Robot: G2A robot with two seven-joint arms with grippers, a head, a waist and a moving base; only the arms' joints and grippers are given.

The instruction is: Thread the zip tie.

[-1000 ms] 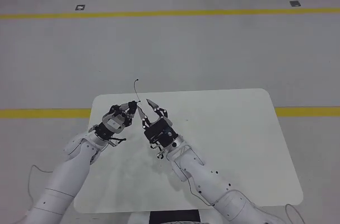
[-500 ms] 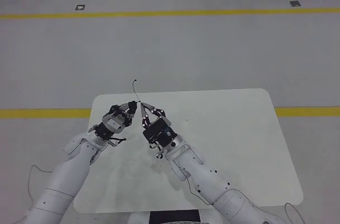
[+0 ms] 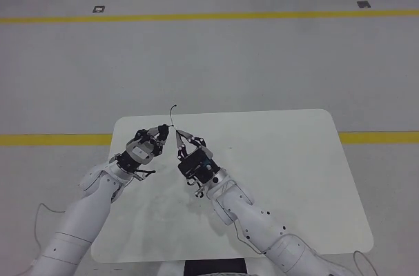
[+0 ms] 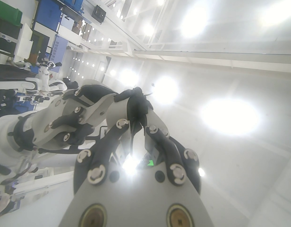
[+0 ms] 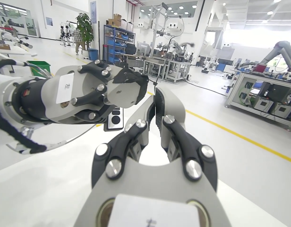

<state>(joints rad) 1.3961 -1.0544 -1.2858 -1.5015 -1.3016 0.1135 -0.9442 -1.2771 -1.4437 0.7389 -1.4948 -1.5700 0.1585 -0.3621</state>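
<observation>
Thin zip tie [image 3: 172, 116] in right pincer [image 3: 177, 132]

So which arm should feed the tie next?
Probably the right: its gripper is shut on the tie just beside the left gripper, which looks clamped on it and can anchor.

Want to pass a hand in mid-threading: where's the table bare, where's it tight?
Bare: the right half of the table, from the right arm out to the far and right edges. Tight: far-left corner, where left gripper and right gripper meet at the zip tie; the left arm covers the near-left corner.
</observation>
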